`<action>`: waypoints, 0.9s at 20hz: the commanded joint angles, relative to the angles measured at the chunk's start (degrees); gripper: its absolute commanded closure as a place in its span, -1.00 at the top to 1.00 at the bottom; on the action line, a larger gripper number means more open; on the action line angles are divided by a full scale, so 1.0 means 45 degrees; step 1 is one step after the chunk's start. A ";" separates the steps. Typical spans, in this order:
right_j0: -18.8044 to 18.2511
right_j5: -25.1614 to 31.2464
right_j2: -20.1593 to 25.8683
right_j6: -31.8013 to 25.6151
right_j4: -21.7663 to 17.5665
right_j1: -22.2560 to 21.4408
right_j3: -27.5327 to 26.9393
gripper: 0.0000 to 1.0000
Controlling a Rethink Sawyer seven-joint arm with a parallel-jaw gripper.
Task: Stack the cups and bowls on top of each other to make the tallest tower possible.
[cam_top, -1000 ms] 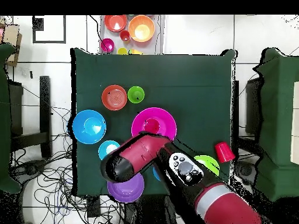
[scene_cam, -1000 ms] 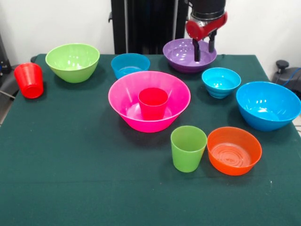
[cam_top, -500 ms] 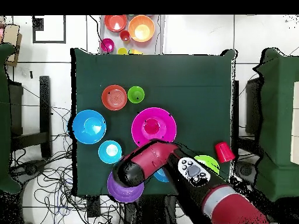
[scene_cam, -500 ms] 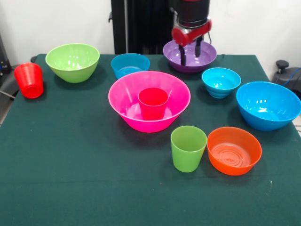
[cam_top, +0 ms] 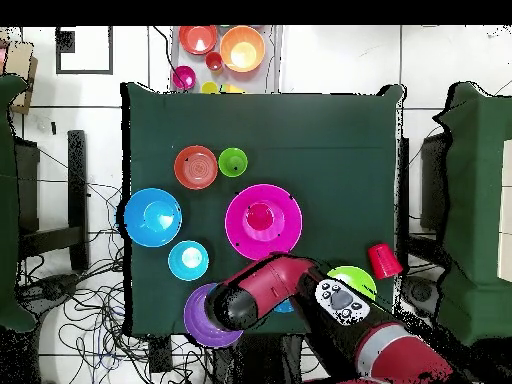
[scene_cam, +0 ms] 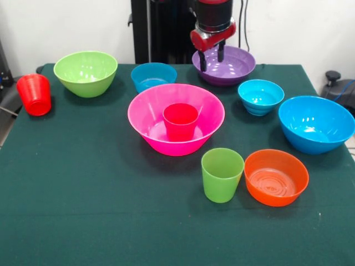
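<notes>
one cup sits inside the pink bowl at table centre; the tower has just this one level. the gripper, fingers apart and empty, hangs over the near-left rim of the purple bowl, at 1 o'clock from the pink bowl. step in hand, by judgement: picking the purple bowl. next move calls for lowering so the fingers straddle the rim, then closing

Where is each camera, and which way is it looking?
Front view: sits across the table, facing the robot; shows the open claw over the purple bowl's rim.
Overhead view: hangs above, looking straight down; shows the red arm reaching over the purple bowl.
Both show the pink bowl holding a red cup, turned half round between views.
</notes>
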 commanded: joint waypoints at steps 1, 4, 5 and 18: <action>0.0311 -0.0958 -0.0824 0.0398 -0.1600 0.1384 -0.0374 1.00; 0.0381 -0.1078 -0.0920 0.0394 -0.1869 0.1498 -0.0685 1.00; 0.0407 -0.1058 -0.0929 0.0391 -0.1919 0.1633 -0.0849 1.00; 0.0244 -0.0058 -0.0504 -0.0046 -0.1273 0.0549 -0.0625 1.00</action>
